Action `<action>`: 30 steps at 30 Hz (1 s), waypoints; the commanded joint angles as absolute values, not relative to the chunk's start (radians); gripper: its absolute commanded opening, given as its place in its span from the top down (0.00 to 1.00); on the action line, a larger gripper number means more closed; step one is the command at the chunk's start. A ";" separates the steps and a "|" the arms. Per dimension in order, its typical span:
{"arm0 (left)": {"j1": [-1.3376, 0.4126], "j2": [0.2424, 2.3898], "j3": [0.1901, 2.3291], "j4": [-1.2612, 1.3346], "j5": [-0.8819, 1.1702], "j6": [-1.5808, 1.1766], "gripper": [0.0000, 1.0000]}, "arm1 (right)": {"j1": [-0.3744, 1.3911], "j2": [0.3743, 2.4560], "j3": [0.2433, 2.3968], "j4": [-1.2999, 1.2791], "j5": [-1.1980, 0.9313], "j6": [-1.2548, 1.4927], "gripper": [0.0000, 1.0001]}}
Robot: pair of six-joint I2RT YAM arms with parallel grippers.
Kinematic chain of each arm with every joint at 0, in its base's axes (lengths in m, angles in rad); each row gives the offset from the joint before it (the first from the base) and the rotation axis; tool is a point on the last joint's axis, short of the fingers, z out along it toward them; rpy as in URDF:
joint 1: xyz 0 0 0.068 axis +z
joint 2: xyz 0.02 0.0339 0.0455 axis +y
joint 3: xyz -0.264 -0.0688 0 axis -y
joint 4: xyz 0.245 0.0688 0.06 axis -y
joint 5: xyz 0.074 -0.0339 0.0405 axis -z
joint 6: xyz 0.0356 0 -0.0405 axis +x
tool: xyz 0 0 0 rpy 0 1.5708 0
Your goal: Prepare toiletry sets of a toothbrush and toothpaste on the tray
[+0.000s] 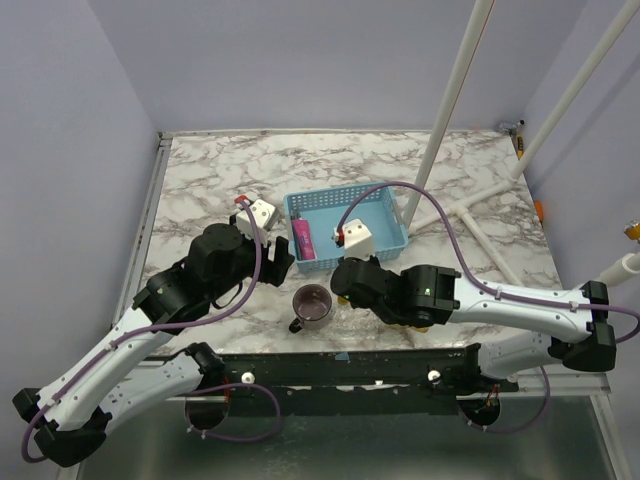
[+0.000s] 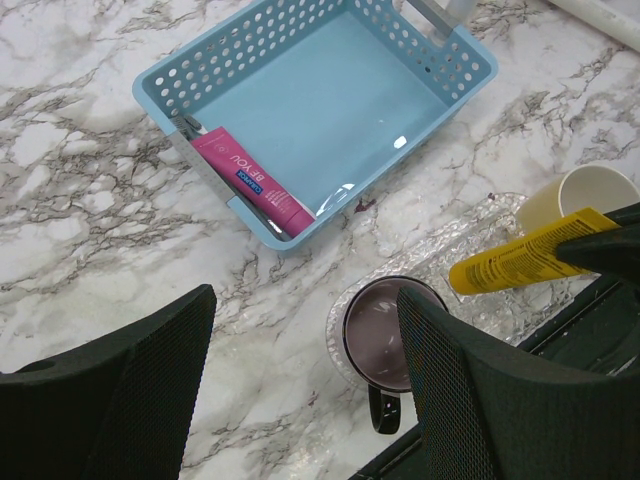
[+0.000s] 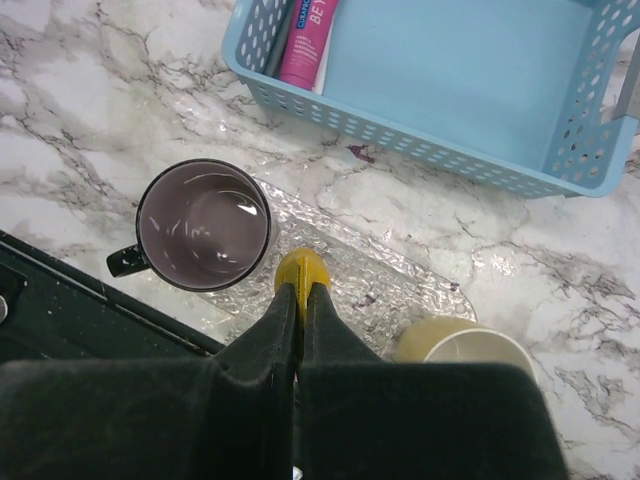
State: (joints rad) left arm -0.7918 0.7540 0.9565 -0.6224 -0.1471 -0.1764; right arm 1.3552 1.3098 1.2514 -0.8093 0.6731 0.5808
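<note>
- Two tubes, neither on the tray yet: pink tube in blue basket, against its left wall; yellow tube clenched in right gripper, over clear tray between purple mug and cream mug.
- Left gripper released, empty.
- Left wrist view only: yellow tube's full length; right wrist: just its tip.

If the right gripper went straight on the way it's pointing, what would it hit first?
Likely the clear tray, between the purple mug and the cream mug. The right gripper is shut on the yellow tube, whose end would touch first; depth is unclear.
</note>
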 commanded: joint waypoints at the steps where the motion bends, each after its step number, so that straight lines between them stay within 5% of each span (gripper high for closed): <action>1: -0.785 0.753 0.958 -0.613 -0.161 -0.183 0.27 | 1.362 1.282 1.248 -0.804 0.668 0.600 0.99; 30: -0.784 0.758 0.959 -0.617 -0.163 -0.183 0.27 | 1.362 1.369 1.149 -0.690 0.702 0.595 0.99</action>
